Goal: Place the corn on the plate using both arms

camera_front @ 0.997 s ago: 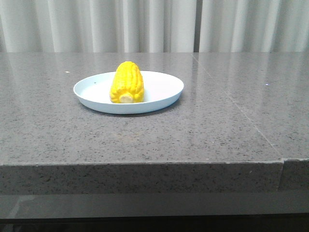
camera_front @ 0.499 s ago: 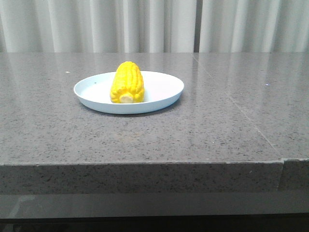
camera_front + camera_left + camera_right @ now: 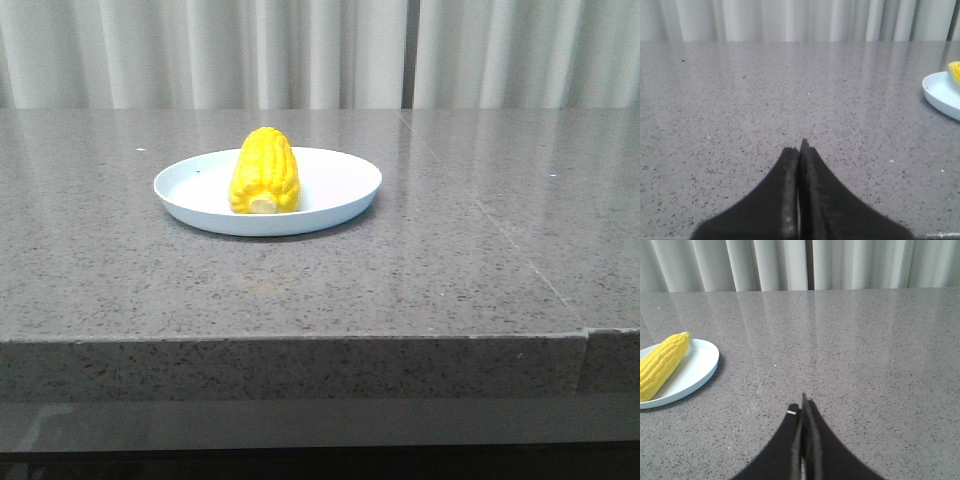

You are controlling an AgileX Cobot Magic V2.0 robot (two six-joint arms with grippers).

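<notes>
Your grey stone table point(image 3: 420, 280) carries the plate point(image 3: 340, 180), left of centre, and the corn point(image 3: 264, 170) lies on it, stub end toward you. Your left gripper point(image 3: 800, 145) and right gripper point(image 3: 804, 402) both sit well above the table, well apart from the plate, fingers pressed together, holding nothing.

The corn point(image 3: 264, 171) is being carried on the plate point(image 3: 340, 180), lying near the plate's middle with its stub end turned toward the table's point(image 3: 300, 290) near edge. The plate is being borne by the table, left of centre, with curtains point(image 3: 300, 50) hanging behind the far edge.
</notes>
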